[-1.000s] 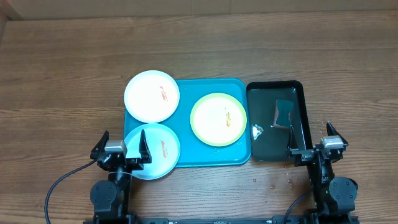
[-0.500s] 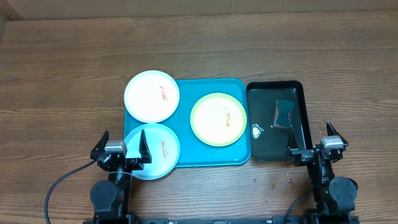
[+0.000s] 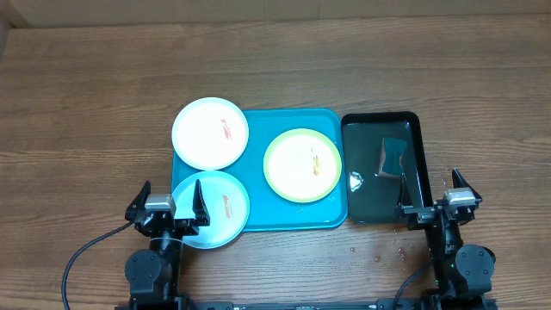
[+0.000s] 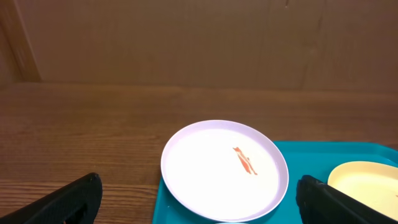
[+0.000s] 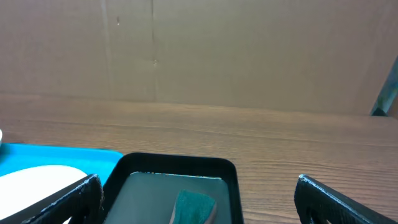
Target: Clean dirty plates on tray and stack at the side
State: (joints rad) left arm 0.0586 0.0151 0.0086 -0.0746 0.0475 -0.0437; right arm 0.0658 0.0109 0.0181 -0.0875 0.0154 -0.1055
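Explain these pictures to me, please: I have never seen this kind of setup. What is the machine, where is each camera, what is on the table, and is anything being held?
Two small robot arms sit at the near edge of a wooden table. The wide picture looks straight down. The other two come from a camera on each wrist, so the dark shapes at their bottom corners are that arm's own fingers. The left tool and right tool are both open and hold nothing. On a turquoise tray lie three plates with red-orange smears: a white plate, a pale blue plate and a yellow-green plate. The first two overhang its left side. Beside it, a black tray holds a teal sponge.
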